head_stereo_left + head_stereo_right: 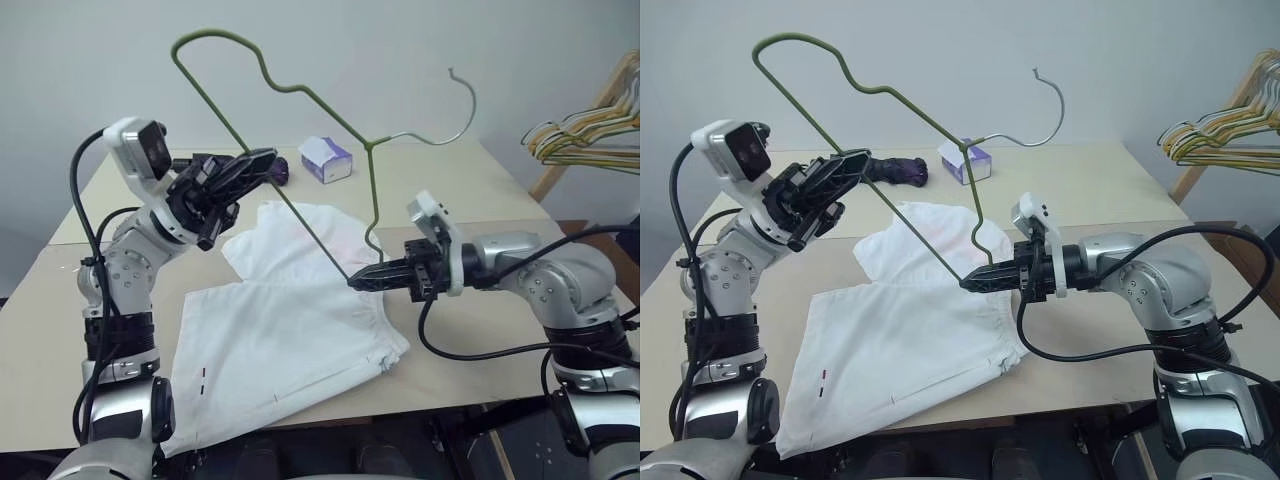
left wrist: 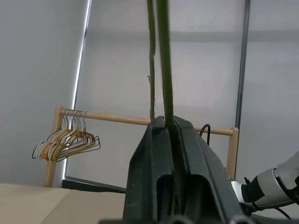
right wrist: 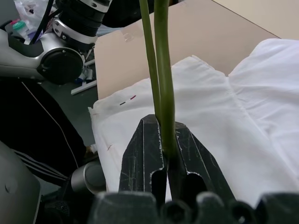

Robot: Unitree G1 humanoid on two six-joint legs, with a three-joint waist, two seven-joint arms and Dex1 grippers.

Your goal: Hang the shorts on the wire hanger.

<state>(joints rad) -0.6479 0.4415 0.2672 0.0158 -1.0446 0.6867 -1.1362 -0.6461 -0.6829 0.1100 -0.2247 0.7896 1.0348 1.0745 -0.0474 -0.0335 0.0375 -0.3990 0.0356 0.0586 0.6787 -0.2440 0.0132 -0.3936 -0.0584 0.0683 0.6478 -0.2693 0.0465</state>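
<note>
No brand or readable writing shows on anything; the only marks are two tiny ones, dark and red, near one hem of the shorts [image 1: 290, 345]. There is one pair of shorts, white, lying spread flat on the beige table [image 1: 480, 190], with one edge hanging a little over the near side. There is one wire hanger [image 1: 300, 95], thin and olive-grey, held up in the air above the shorts by both grippers. The left gripper [image 1: 250, 165] has its two black fingers closed on the long straight bar of the hanger. The right gripper [image 1: 362, 280] has its fingers pressed together on the lower corner of the hanger, just above the fabric. At the far side of the table stand one small white-and-purple tissue box [image 1: 326, 158] and one dark purple object [image 1: 902, 171] beside it. At the right, one bunch of yellow, green and white hangers [image 1: 590, 135] hangs on a wooden rack [image 2: 140, 122].
</note>
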